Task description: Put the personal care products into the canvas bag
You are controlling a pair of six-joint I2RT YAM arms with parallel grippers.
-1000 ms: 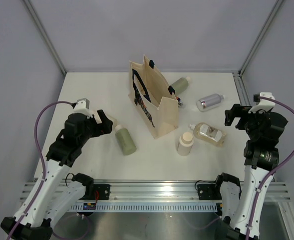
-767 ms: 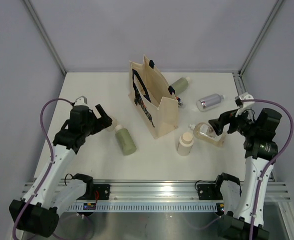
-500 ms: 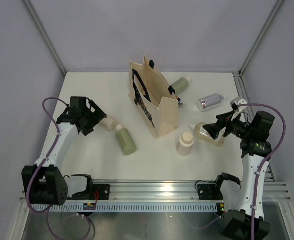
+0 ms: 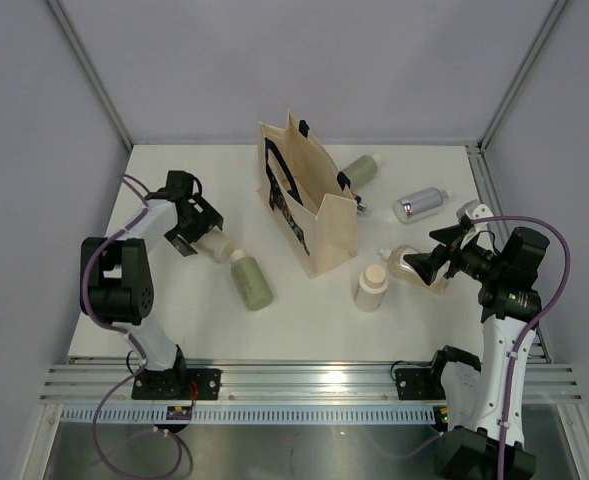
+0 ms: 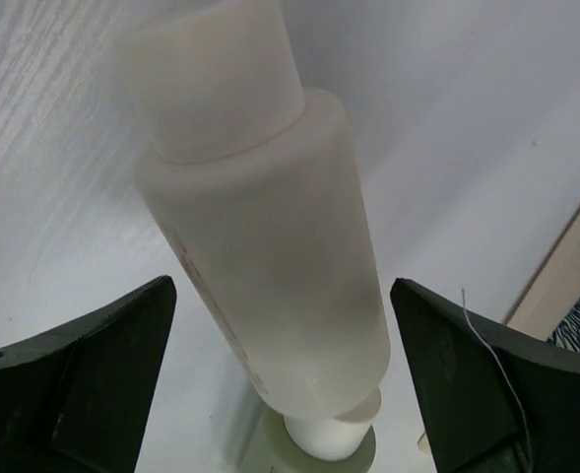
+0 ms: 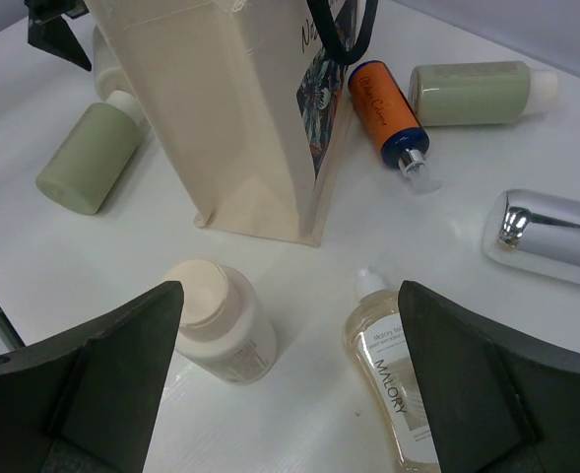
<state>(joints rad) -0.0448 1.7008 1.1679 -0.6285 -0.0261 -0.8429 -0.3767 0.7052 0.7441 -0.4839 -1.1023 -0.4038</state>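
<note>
The canvas bag (image 4: 319,215) stands upright mid-table, also in the right wrist view (image 6: 240,108). A frosted white bottle (image 5: 260,246) lies between the open jaws of my left gripper (image 5: 285,394), which sits on the left (image 4: 200,231). One sage-green bottle (image 4: 251,282) lies just beyond it, its white cap (image 5: 334,439) showing. The second green bottle (image 6: 477,92) lies behind the bag. My right gripper (image 6: 294,384) is open and empty above the short beige bottle (image 6: 221,320) and the amber bottle (image 6: 398,370). The silver bottle (image 6: 555,232) lies further right.
An orange bottle (image 6: 383,108) with a dark cap lies against the bag's printed side. The table's right edge and a metal frame post (image 4: 479,175) are beside the silver bottle. Grey walls enclose the table (image 4: 174,320).
My left arm has come down and its open gripper now straddles the frosted bottle. My right gripper has come down and left over the amber and beige bottles.
</note>
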